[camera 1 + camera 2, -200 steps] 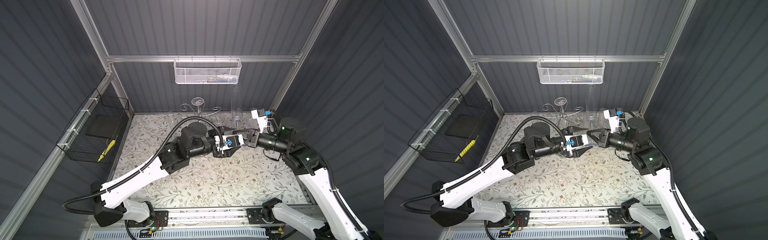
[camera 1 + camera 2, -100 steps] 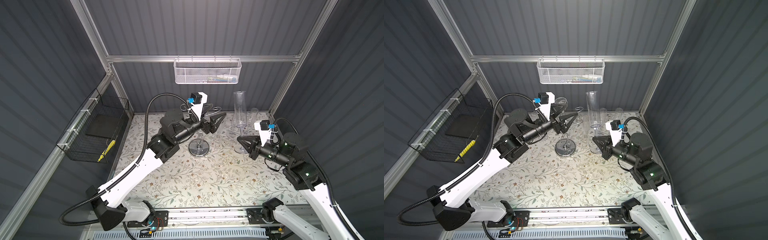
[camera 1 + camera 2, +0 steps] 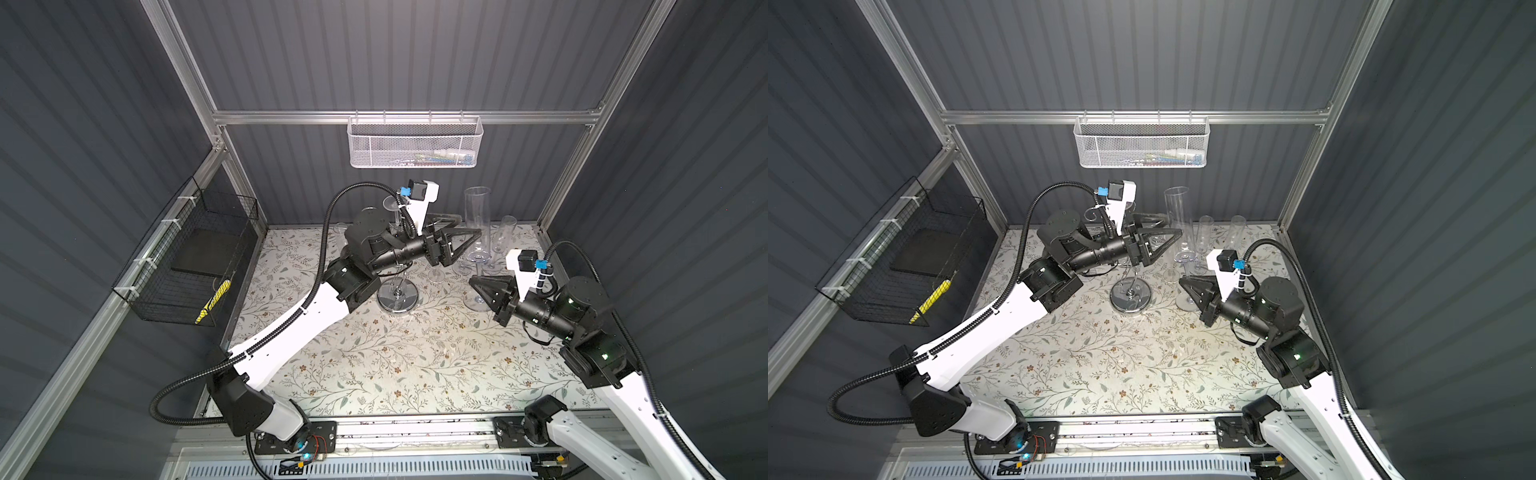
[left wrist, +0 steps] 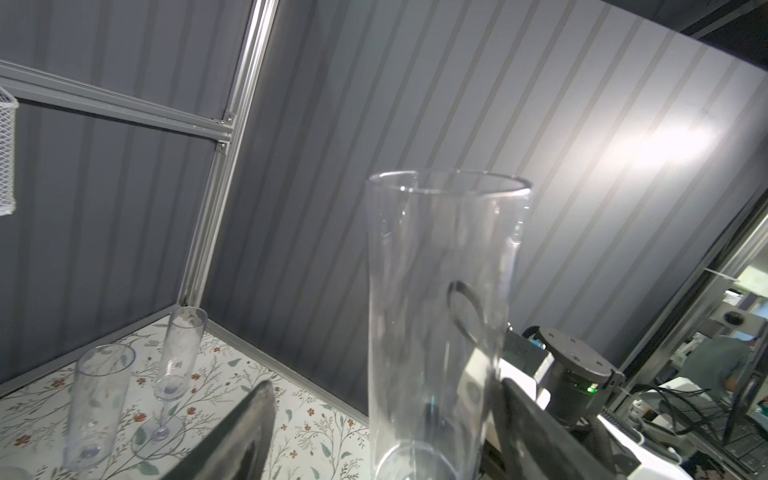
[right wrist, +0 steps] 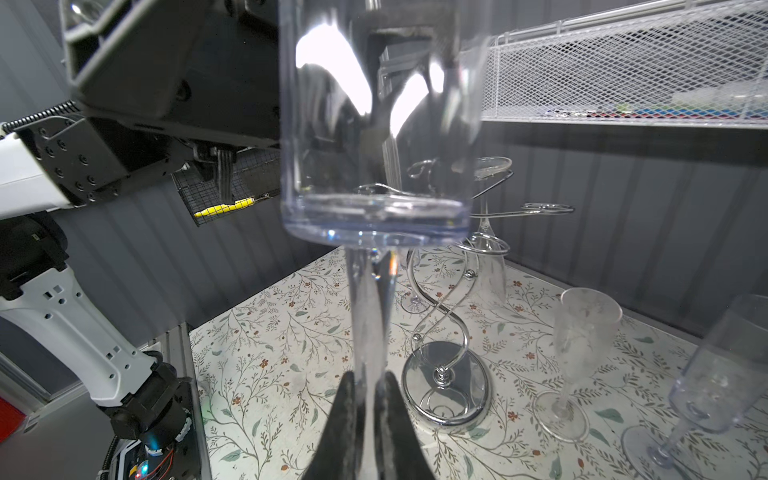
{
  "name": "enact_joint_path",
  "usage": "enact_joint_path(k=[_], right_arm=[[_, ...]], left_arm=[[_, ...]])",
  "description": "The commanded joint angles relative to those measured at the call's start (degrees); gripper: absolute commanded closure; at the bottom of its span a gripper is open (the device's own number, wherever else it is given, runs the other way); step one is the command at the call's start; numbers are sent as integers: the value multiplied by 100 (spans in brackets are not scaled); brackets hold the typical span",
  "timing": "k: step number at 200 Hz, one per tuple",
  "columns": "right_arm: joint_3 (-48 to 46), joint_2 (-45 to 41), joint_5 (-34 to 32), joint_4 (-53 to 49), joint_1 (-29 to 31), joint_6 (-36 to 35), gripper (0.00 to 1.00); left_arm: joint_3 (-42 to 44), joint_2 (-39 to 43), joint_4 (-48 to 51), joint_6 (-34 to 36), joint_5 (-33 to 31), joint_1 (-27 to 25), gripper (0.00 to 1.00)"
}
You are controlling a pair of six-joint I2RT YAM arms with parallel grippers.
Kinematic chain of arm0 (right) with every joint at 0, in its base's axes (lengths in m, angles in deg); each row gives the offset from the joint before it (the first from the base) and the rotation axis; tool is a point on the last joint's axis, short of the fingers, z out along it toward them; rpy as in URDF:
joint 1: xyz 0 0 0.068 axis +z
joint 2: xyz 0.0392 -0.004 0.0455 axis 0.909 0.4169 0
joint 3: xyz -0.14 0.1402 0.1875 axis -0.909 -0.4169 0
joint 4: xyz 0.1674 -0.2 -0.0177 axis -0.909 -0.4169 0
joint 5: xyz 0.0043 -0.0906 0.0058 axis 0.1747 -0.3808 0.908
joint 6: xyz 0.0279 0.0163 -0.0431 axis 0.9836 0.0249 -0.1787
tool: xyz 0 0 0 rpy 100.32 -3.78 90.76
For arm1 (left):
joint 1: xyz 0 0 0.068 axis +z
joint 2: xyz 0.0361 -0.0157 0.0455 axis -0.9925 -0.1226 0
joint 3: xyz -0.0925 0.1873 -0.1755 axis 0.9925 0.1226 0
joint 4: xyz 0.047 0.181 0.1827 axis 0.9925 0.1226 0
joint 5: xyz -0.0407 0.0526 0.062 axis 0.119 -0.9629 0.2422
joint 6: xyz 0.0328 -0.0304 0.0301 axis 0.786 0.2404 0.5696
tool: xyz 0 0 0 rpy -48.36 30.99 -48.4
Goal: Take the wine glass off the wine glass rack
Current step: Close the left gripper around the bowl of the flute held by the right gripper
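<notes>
The chrome wine glass rack stands at the back middle of the table. A wine glass hangs upside down from one of its arms, its foot on top. Right of the rack is a tall clear stemmed glass. My right gripper is shut on its thin stem, low down. My left gripper is open and straddles the tall glass's bowl, with a gap at one finger.
Clear flutes stand at the back right corner, and a small glass is left of the rack. A white mesh basket hangs on the back wall and a black wire basket on the left wall.
The left arm left the table's middle, where the grippers met. The right gripper stayed on the tall glass's stem; the left rose past the rack and moved right around the bowl.
</notes>
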Motion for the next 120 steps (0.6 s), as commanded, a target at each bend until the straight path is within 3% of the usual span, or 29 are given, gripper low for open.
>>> enact_joint_path(k=[1,39,82,120], right_arm=[[-89,18,28,401,181,-142,100],[-147,80,-164,406,420,-265,100],[-191,97,-228,406,493,-291,100],[-222,97,-256,414,558,-283,100]], left_arm=[[-172,-103,-401,-341,236,-3,20],[-69,-154,-651,-511,288,-4,32],[79,-115,-827,-507,347,-6,56],[200,-70,-916,-513,296,-11,68]])
